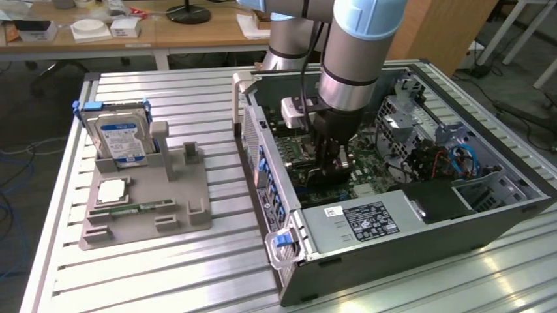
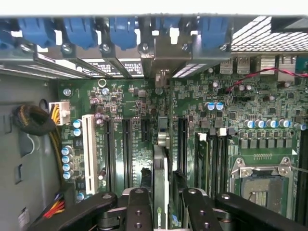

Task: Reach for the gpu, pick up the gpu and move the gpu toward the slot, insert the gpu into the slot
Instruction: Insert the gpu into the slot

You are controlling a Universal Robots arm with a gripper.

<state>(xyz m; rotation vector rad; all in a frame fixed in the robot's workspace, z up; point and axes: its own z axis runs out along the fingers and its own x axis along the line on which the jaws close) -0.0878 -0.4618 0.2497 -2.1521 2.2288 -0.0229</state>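
Note:
In the wrist view the gpu [image 2: 161, 185] shows edge-on as a thin dark card. It stands upright on the green motherboard [image 2: 134, 120], and its metal end bracket [image 2: 162, 79] reaches the case's rear wall. The slot lies under the card's lower edge, hidden. My gripper [image 2: 168, 197] straddles the card with a black finger [image 2: 139, 207] on either side. A narrow gap shows between the card and the other finger [image 2: 199, 209], so the gripper is open. In the exterior view the gripper [image 1: 333, 171] reaches straight down into the open computer case [image 1: 409, 244].
Blue slot clips [image 2: 120, 31] line the rear wall above the bracket. A CPU socket [image 2: 262, 185] and a cable bundle [image 2: 33, 120] flank the card. Outside the case, a grey holder [image 1: 143, 218] carries a blue-labelled hard drive [image 1: 122, 137] and a memory stick [image 1: 139, 208].

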